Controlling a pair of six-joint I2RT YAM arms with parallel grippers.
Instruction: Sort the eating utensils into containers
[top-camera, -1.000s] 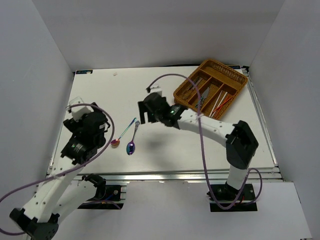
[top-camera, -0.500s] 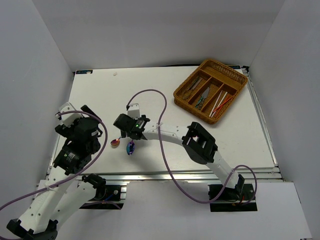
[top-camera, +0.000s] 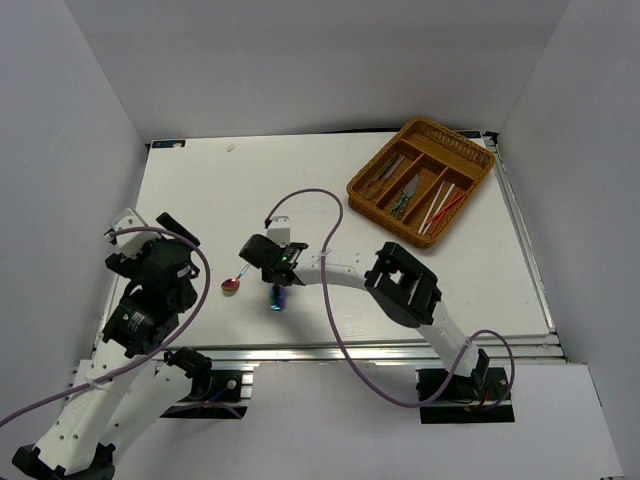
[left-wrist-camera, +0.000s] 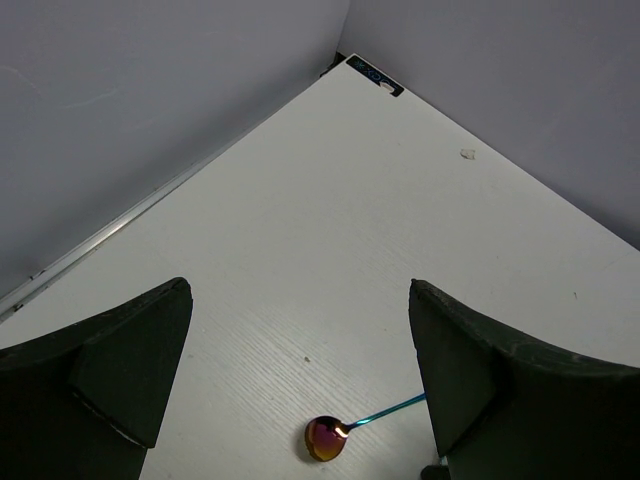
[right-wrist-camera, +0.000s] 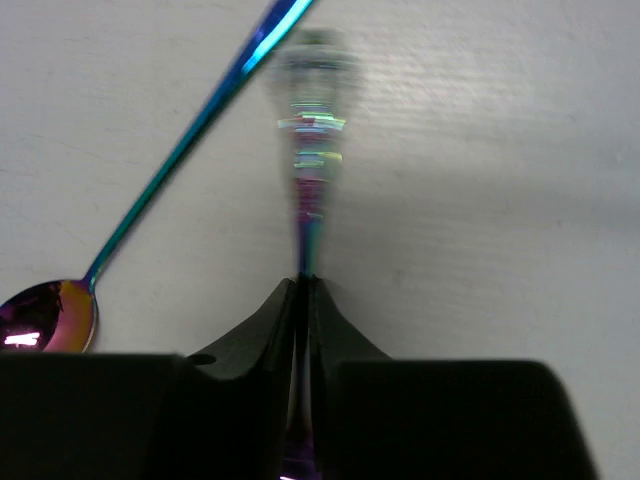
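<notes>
Two iridescent blue-purple spoons lie on the white table left of centre. My right gripper stands over them, shut on the handle of the larger spoon. In the right wrist view the jaws pinch that handle, and its blurred far end sticks out beyond them. The smaller spoon lies just to the left, apart from the fingers. My left gripper hangs open above the table with that small spoon's bowl below it. The brown wicker tray sits at the back right.
The tray's compartments hold several utensils, among them red chopsticks. White walls close in the table on the left, back and right. A purple cable loops over the right arm.
The right arm swung from beside the tray down to the two spoons and its jaws shut on the larger spoon's handle. That spoon shifted slightly right. The left arm drew back a little.
</notes>
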